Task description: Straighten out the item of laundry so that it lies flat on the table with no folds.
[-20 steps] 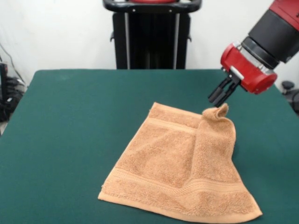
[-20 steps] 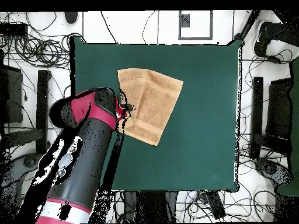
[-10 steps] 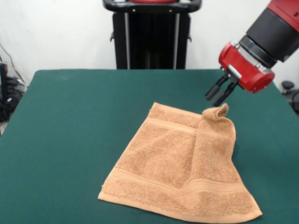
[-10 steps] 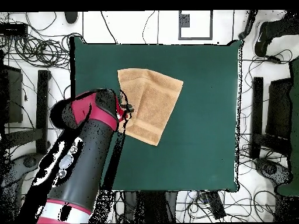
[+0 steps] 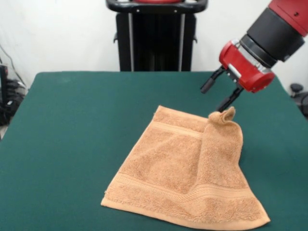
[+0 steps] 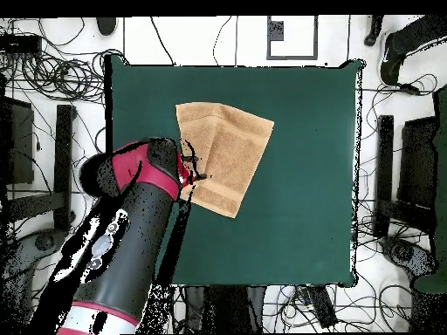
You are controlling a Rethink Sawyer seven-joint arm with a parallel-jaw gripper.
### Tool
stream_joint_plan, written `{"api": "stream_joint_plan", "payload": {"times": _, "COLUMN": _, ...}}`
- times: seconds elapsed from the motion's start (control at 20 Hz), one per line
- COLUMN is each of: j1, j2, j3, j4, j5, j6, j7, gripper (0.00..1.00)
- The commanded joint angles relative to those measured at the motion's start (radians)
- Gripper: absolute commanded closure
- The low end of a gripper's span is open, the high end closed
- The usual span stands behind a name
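Towel (image 5: 185,168): light orange-tan terry cloth, lying on the table's near right part in the front view; woven band stripes show near its far edge and near its near edge
Fold: the right-hand side is pushed up into a ridge; the raised strip runs from the near right corner up to a small raised peak at the far right corner; so not flat
Table (image 5: 72,130): dark green cloth cover; much wider than the towel; bare on the left
Gripper (image 5: 216,95): black fingers spread apart, holding nothing; one fingertip close above the towel's raised peak, whether touching I cannot tell; the other fingertip off to the left, clear of the cloth
Arm (image 5: 269,38): red and black; enters from the upper right, tilted down toward the towel's far right corner
Overhead: towel (image 6: 225,157) sits left of the table's centre; gripper (image 6: 193,167) at its left edge
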Motion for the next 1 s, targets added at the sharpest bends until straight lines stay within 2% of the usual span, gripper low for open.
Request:
{"api": "stream_joint_plan", "payload": {"times": 0.05, "j1": -0.019, "j2": 0.003, "j3": 0.085, "j4": 0.106, "j5": -0.048, "j6": -0.077, "j7": -0.032, "gripper": 0.0}}
{"api": "stream_joint_plan", "payload": {"times": 0.4, "j1": -0.033, "j2": -0.004, "j3": 0.12, "j4": 0.122, "j5": -0.066, "j6": -0.108, "j7": -0.076, "gripper": 0.0}}
{"api": "stream_joint_plan", "payload": {"times": 1.0, "j1": -0.047, "j2": -0.01, "j3": 0.145, "j4": 0.133, "j5": -0.086, "j6": -0.146, "j7": -0.086, "gripper": 0.0}}
